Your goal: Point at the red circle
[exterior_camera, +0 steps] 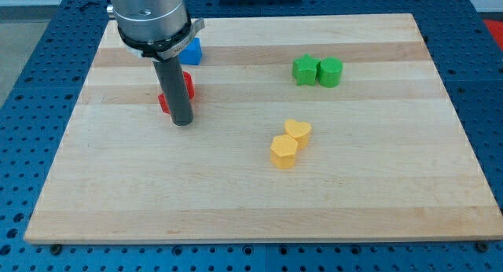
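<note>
One rod, no jaws, gripping nothing: my tip (182, 123) rests at the red blocks (189, 85), which it largely hides at the view's upper left. Pointing at the red circle looks nearly done; exact contact is unclear.

No text, label, brand, number or sign can be read on anything in the camera view here.

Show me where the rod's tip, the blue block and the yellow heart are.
my tip (182, 123): camera view, very bottom end of the rod.
blue block (193, 51): camera view, its visible right part.
yellow heart (298, 132): camera view, top face.
</note>
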